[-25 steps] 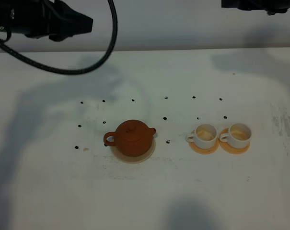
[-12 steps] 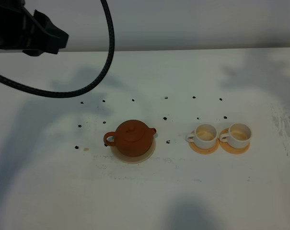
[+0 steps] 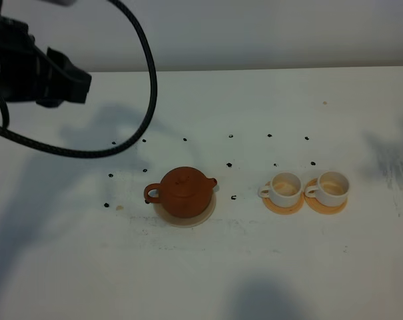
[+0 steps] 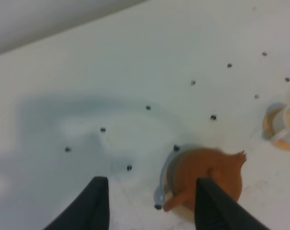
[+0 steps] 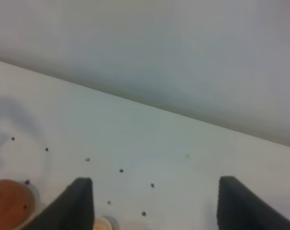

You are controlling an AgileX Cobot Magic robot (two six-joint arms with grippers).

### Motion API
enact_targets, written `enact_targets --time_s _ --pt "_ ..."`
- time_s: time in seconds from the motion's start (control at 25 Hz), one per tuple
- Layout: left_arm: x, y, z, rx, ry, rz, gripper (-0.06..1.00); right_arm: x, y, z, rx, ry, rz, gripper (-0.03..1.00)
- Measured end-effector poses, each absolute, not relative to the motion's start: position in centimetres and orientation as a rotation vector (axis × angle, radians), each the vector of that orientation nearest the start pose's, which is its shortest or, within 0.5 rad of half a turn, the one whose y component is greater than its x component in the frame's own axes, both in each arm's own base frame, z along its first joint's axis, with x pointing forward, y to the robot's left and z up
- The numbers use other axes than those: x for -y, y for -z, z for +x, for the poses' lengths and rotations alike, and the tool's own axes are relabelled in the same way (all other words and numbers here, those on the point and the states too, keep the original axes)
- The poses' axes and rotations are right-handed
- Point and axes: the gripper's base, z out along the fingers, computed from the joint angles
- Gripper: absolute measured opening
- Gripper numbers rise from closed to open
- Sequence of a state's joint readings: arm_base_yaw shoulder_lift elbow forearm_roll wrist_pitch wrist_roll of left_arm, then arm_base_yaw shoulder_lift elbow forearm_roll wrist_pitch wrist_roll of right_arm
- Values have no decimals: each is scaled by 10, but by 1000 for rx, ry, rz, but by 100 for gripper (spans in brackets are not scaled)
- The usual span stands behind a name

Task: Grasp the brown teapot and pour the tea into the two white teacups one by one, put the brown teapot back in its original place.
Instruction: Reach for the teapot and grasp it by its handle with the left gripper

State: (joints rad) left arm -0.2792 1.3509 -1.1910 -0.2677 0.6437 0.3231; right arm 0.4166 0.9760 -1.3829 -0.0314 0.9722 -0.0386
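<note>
hovering: your left gripper (image 4: 152, 184), jaws spread, empty, well apart from the brown teapot (image 3: 183, 192) sitting on its beige disc (image 3: 202, 215). right gripper (image 5: 155, 180) likewise spread. step: reach. next, likely: you pinch the loop handle (image 3: 151, 194).

A lab test bench: bare white table (image 3: 254, 280) dotted with black marks (image 3: 184, 140).

In the left wrist view the brown teapot (image 4: 216, 165) is blurred and partly behind a finger (image 4: 214, 211) of the left gripper (image 4: 152, 182) — one teacup (image 4: 284, 128) is cut by the frame edge. From above, the pale disc (image 3: 188, 221) shows only as a rim under the teapot; the left arm (image 3: 34, 70) runs off-frame.
</note>
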Motion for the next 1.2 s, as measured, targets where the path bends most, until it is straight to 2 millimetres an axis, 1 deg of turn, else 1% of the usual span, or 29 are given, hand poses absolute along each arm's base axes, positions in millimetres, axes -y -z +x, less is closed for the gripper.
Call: enact_targets --time_s 0.12,0.28,0.36,0.52,0.64,0.88,0.96,1.04,1.2 --pt "95 -337 280 -2246 261 521 40 -48 -471 120 -1965 -178 -442 53" --pt "94 -317 284 -2304 231 543 40 -32 -460 85 -1963 -169 -431 53" --pt "94 -308 287 -2329 217 556 40 -26 -451 73 -1980 -167 -432 53" --pt "95 -299 292 -2350 212 560 40 -17 -428 51 -2008 -173 -432 53" --pt "96 -296 295 -2354 209 558 40 -13 -406 38 -2032 -205 -426 53" --pt "98 -285 302 -2382 207 560 40 -8 -343 19 -2113 -252 -429 53" --pt "98 -283 303 -2382 206 559 40 -6 -327 13 -2116 -254 -425 53" --pt "98 -282 305 -2374 204 554 40 -4 -314 9 -2116 -256 -422 53" --pt "99 -281 307 -2363 201 549 40 -1 -295 1 -2095 -260 -417 53"
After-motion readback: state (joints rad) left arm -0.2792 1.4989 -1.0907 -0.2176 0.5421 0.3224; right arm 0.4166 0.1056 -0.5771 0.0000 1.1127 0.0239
